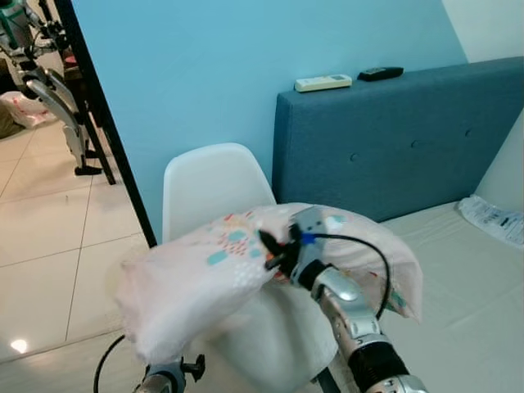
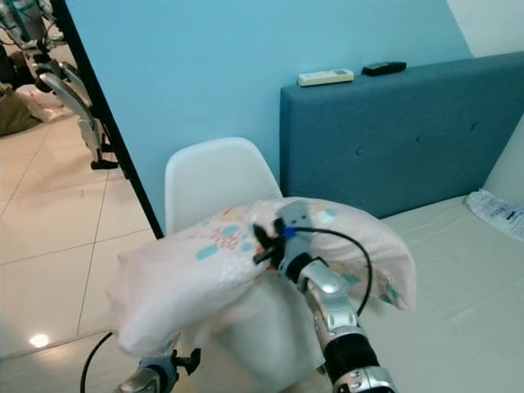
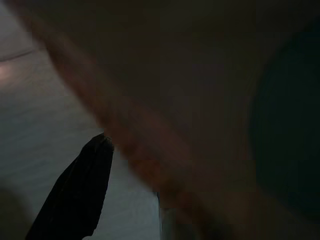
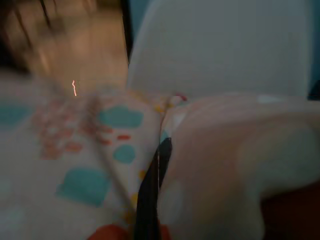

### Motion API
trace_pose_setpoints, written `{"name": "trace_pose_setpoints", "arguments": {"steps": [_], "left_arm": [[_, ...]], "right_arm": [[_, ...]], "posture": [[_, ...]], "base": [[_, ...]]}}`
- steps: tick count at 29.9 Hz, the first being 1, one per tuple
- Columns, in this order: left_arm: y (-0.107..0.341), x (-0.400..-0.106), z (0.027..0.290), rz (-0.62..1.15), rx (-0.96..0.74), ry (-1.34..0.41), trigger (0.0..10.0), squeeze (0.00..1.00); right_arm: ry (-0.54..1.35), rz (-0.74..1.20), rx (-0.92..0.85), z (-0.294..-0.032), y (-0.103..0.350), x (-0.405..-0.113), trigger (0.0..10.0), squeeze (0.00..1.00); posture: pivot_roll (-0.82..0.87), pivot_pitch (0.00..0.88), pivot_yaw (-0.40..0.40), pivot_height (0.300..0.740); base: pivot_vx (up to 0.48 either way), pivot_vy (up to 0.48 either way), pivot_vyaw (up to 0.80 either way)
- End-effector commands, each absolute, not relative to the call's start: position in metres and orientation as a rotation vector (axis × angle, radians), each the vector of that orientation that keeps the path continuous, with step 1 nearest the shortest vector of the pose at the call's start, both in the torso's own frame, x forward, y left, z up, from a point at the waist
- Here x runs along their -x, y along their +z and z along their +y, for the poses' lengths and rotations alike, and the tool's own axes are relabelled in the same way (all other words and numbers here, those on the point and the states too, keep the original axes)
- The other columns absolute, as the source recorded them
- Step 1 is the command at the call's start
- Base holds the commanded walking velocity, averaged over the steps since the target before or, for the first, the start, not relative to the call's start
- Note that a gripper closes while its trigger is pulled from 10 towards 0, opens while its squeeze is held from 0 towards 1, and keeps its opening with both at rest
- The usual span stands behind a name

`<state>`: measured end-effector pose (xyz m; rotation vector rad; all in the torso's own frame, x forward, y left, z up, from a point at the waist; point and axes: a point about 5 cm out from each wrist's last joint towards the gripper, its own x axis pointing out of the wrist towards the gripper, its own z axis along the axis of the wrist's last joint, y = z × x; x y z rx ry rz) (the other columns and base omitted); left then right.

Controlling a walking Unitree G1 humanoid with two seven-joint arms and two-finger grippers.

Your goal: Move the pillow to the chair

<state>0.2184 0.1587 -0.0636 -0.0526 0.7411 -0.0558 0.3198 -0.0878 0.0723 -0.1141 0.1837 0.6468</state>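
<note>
Right gripper point(image 1: 274, 250): fingers pinched into the pillow point(image 1: 196, 278), which we hold above the chair point(image 1: 214, 184), bed at 3 o'clock; we judge it light, soft, floppy, best gripped by bunched fabric at mid-length.

Hidden, cropped and blurred parts

The pillow point(image 1: 246, 270) covers the rear of the seat and lower back of the chair point(image 1: 214, 184); its near end is blurred in both eye views. Right gripper point(image 1: 274, 250): fingers against pillow fabric, tips in view; in the right wrist view one dark finger point(image 4: 152, 195) shows between folds, everything soft-focus. Left gripper: its wrist point(image 1: 164, 378) sits under the pillow, cut by the bottom edge; the left wrist view is very dark, one black finger point(image 3: 80, 192) against a blurred surface, spread not readable. Two small items on the headboard point(image 1: 393, 139), a white remote point(image 1: 322, 82) and a black object point(image 1: 380, 73), are too small to identify further. The paper point(image 1: 495, 219) on the bed is cropped at the right edge.
</note>
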Motion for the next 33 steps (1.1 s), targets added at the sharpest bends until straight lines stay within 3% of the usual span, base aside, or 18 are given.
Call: {"name": "trace_pose_setpoints", "arguments": {"steps": [1, 12, 26, 31, 33], "left_arm": [[-0.066, -0.215, 0.163, 0.755, 0.042, -0.049, 10.0, 0.0], [-0.068, -0.209, 0.166, 0.764, 0.027, -0.051, 10.0, 0.0], [-0.074, -0.197, 0.171, 0.783, 0.011, -0.053, 10.0, 0.0], [-0.075, -0.194, 0.172, 0.785, 0.008, -0.056, 10.0, 0.0], [-0.076, -0.192, 0.172, 0.79, 0.006, -0.06, 10.0, 0.0]], "right_arm": [[0.639, 0.288, 0.188, -0.087, 0.055, -0.315, 10.0, 0.0], [0.708, 0.426, 0.029, -0.075, 0.034, -0.299, 10.0, 0.0], [0.555, 0.927, 0.009, -0.101, -0.024, -0.265, 10.0, 0.0], [0.487, 0.955, -0.038, -0.106, -0.028, -0.264, 10.0, 0.0], [0.456, 0.849, -0.136, -0.104, -0.018, -0.275, 10.0, 0.0]], "posture": [[-0.01, 0.0, 0.005, 0.74], [0.01, 0.0, 0.006, 0.73], [0.03, 0.0, 0.007, 0.665], [0.03, 0.0, 0.01, 0.645], [0.03, 0.0, 0.015, 0.63]], "base": [[0.0, 0.0, 0.0], [0.0, 0.0, 0.0], [0.0, 0.0, 0.0], [0.0, 0.0, 0.0], [0.0, 0.0, 0.0]]}}
